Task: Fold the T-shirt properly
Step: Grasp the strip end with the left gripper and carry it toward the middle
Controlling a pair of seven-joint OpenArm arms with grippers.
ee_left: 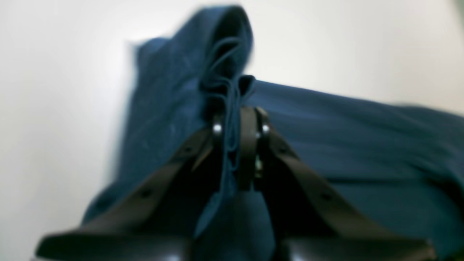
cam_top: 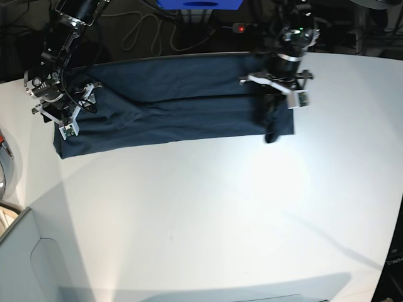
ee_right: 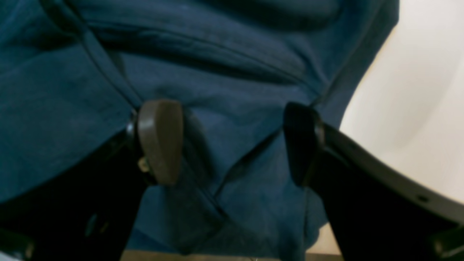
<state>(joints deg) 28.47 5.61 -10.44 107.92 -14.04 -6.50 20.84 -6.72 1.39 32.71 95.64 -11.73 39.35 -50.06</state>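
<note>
The dark navy T-shirt lies as a long folded band across the far part of the white table. My left gripper is at the shirt's right end in the base view. It is shut on a bunched fold of the T-shirt, and cloth rises above its fingertips. My right gripper is open over the T-shirt at its left end in the base view. Its fingers straddle a seam and wrinkles. The collar and label are not visible.
A blue box and cables lie behind the table's far edge. A grey surface sits at the near left corner. A red-rimmed object shows at the left edge.
</note>
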